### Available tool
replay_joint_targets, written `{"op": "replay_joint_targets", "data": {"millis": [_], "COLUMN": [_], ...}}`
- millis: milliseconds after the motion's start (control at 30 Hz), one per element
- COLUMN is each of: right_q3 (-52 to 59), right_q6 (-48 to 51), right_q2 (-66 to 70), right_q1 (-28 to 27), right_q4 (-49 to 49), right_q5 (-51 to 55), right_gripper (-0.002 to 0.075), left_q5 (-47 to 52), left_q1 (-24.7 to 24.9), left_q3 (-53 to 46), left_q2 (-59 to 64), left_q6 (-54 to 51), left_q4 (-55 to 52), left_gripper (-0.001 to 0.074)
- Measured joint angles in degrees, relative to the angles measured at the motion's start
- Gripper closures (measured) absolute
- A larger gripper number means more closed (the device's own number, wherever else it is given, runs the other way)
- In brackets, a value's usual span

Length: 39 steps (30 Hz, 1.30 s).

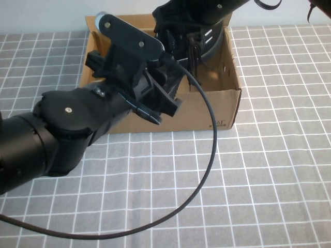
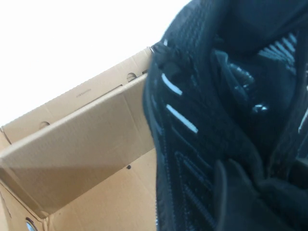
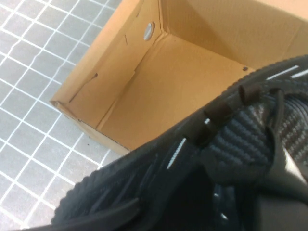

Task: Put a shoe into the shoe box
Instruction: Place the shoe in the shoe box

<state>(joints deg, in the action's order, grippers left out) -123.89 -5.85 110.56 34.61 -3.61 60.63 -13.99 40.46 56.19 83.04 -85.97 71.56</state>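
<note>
Nearest the high camera, the left arm fills the lower left, a bulky black limb reaching up toward the shoe box (image 1: pixel 207 106), with a black cable looping from it across the grey gridded surface (image 1: pixel 269 181). Its left hand (image 1: pixel 160 106) hangs over the box's near wall, beside the shoe; whether its fingers are apart or together cannot be told.

The shoe (image 1: pixel 194 31), a black knit sneaker with small white dashes on its side, is held in the air above the far part of the open brown box, tilted with its laces dangling toward the floor of the box. The right arm comes in from the top edge, and the right hand (image 1: pixel 220 8) appears clamped on the shoe near its collar, though the fingers themselves are hidden by the shoe.

Both wrist views show the knit upper very close, with bare cardboard floor beneath and beside it.

The step in hand seems to be passing the shoe from the right hand to the left. To lower it in well afterwards, level the sole with the box floor, align its length with the long side, clear the walls, and let go only once the sole rests down.
</note>
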Motion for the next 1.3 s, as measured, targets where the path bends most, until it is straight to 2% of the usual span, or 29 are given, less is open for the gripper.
{"op": "replay_joint_targets", "data": {"millis": [167, 433, 533, 733, 867, 1033, 1167, 1300], "right_q3": [0.0, -0.1, -0.33, -0.42, -0.42, -0.42, -0.42, 0.59], "right_q6": [1.22, 3.0, 3.1, 3.23, 3.23, 3.23, 3.31, 5.85], "right_q2": [0.0, 0.0, 0.0, -0.32, -1.38, -4.29, -7.86, -11.46], "right_q1": [0.0, -0.14, -0.14, -0.14, -0.14, -0.14, -0.14, -0.14], "right_q4": [-0.11, -0.09, -0.45, -0.28, 0.28, 0.38, 0.53, 0.75], "right_q5": [1.77, 6.88, 9.55, 11.29, 11.43, 11.56, 11.66, 11.66], "right_gripper": [0.0729, 0.0713, 0.0646, 0.0435, 0.0384, 0.0422, 0.0529, 0.0648], "left_q5": [0.34, 1.07, 1.06, 3.16, 10.21, 20.57, 27.81, 34.3], "left_q1": [0.0, 0.0, 0.0, -0.53, -4.06, -11.81, -18.59, -22.87], "left_q3": [0.0, 0.0, 0.0, 0.0, 0.09, 3.07, 6.88, 11.44], "left_q2": [0.0, 0.0, 0.15, 0.79, 0.79, 0.88, 0.88, 1.82], "left_q6": [-1.11, -3.64, -4.67, -5.88, -5.97, -6.13, -7.29, -10.08], "left_q4": [-0.04, 0.06, 0.06, 0.06, 0.06, -0.86, -1.77, -2.4], "left_gripper": [0.0652, 0.0657, 0.066, 0.066, 0.0663, 0.0663, 0.0663, 0.0663]}}
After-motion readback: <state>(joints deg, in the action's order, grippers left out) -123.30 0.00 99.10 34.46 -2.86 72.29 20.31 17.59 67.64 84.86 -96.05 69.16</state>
